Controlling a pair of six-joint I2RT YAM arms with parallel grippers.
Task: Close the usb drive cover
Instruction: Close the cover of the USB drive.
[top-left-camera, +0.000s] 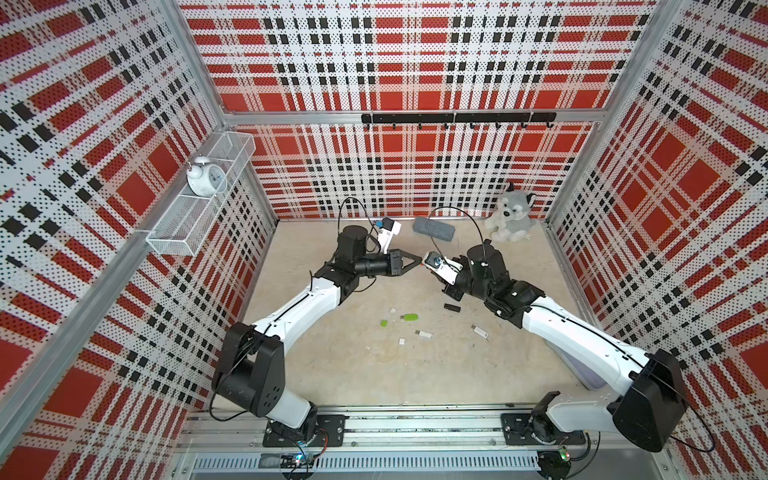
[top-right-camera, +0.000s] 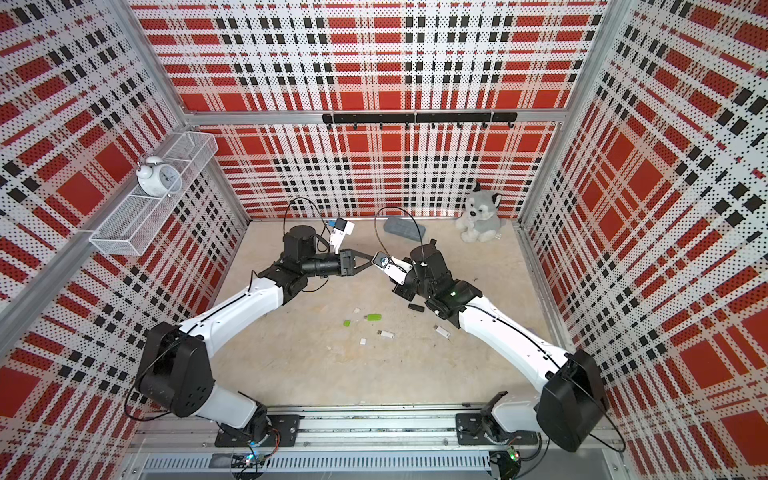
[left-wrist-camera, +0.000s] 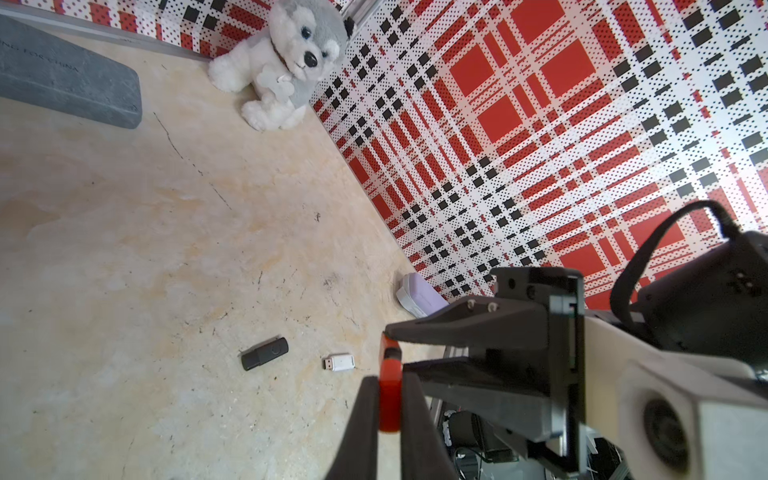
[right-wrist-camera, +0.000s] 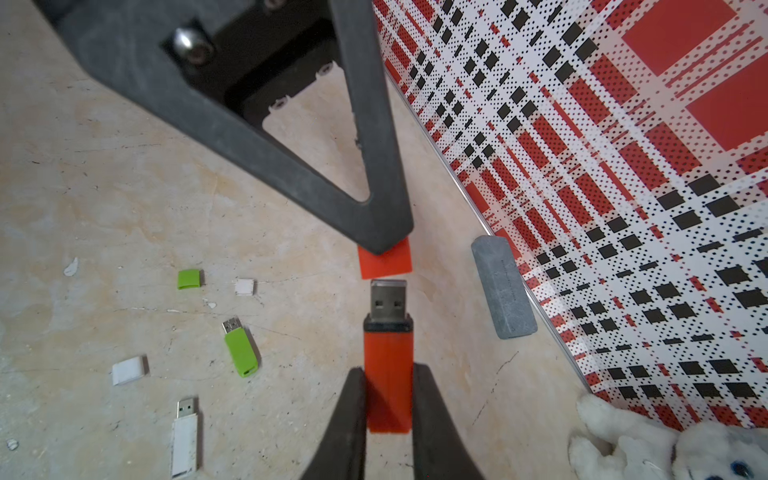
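**Cap and plug aligned between two closed grippers**

The right gripper (right-wrist-camera: 388, 376) clamps the rear half of an orange-red plastic USB drive (right-wrist-camera: 388, 353) between its two dark fingers. The drive's black collar and bare metal plug (right-wrist-camera: 388, 301) project beyond the fingertips. Directly ahead of the plug, the left gripper (right-wrist-camera: 384, 241) pinches the matching orange-red plastic cap (right-wrist-camera: 386, 264) at its converged tips. Plug and cap lie on one line with a thin gap between them, so the cover is not yet on. In the left wrist view the cap (left-wrist-camera: 390, 407) sits squeezed between the left gripper's fingers (left-wrist-camera: 363, 415). Both pieces are held above the beige mottled tabletop (right-wrist-camera: 104, 187). On the tabletop to one side of the jaws lie a green USB drive (right-wrist-camera: 241, 349), a loose green cap (right-wrist-camera: 189, 279), a white USB drive (right-wrist-camera: 185, 436), a small square white cap (right-wrist-camera: 244, 286) and a larger white cap (right-wrist-camera: 129, 370). On the other side of the jaws a grey oblong case (right-wrist-camera: 503, 286) lies along the plaid wall (right-wrist-camera: 623, 166).
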